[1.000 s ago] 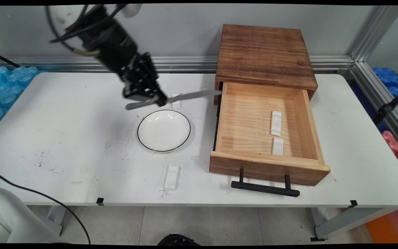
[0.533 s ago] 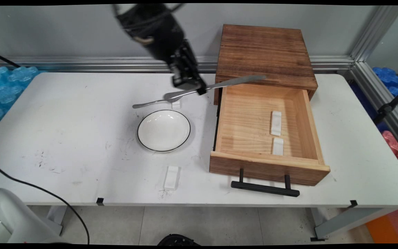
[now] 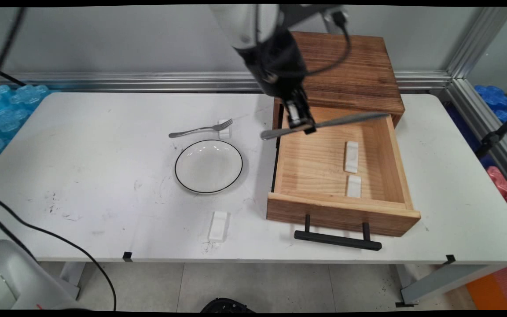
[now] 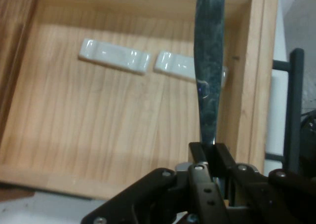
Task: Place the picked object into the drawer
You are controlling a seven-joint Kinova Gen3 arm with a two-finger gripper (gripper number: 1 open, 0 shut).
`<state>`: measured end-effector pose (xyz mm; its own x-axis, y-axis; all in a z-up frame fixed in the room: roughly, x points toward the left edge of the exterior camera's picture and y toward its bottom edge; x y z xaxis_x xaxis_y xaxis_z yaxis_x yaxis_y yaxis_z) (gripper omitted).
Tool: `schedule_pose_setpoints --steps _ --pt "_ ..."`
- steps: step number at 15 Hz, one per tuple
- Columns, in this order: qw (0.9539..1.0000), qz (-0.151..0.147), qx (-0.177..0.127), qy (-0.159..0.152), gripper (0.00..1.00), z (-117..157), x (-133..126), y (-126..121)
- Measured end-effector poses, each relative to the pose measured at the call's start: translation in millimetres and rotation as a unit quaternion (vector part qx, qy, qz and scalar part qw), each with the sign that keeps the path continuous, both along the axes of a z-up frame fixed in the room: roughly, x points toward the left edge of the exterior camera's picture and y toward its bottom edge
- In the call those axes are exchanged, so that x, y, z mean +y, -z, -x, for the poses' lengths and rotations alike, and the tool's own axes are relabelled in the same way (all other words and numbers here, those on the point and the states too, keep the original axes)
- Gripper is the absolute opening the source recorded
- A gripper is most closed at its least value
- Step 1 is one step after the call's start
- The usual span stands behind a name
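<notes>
Main view: gripper [image 3: 303,124] hangs over the back left part of the open drawer [image 3: 396,152], fingers pinched on a table knife [image 3: 346,119].
Knife: held roughly level above the drawer, blade toward the drawer's right wall, handle end poking out past its left wall; clear of the wood.
Hand view: gripper [image 4: 213,157] clamps the knife [image 4: 208,71] edge-on; handle end hidden behind the linkage, blade tip cut off at the top edge.
Drawer: pulled out of a wooden cabinet [image 3: 339,70], black handle [image 3: 337,240] at the front; cabinet's left part hidden by the arm.
Inside drawer: two white rests [image 3: 351,156] [image 3: 354,186] end to end near the right wall; in hand view the knife covers part of one rest [image 4: 175,65], the other [image 4: 114,56] in full view.
Table [image 3: 82,176]: fork [image 3: 200,129] with tines on a small white rest [image 3: 225,130], partly hidden by them; white plate with dark rim [image 3: 208,166] just in front; another white rest [image 3: 218,226] near the front edge.
</notes>
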<state>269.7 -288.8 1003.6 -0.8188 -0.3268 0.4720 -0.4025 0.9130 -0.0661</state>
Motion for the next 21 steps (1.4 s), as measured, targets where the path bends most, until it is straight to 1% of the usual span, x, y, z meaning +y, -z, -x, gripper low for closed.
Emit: schedule_pose_setpoints --steps 3,5,11,15,21 --pt "0.9999 -0.003 -0.01 0.004 0.0 26.0 -11.2 18.6" --pt "0.9998 -0.006 -0.019 0.007 0.0 45.6 -20.1 35.6" --pt "0.9985 -0.014 -0.047 0.023 0.0 80.8 -38.9 78.5" --pt "0.9968 -0.015 -0.066 0.041 0.0 93.8 -51.6 104.6" --pt "0.9938 -0.014 -0.088 0.066 0.0 105.1 -66.8 133.7"
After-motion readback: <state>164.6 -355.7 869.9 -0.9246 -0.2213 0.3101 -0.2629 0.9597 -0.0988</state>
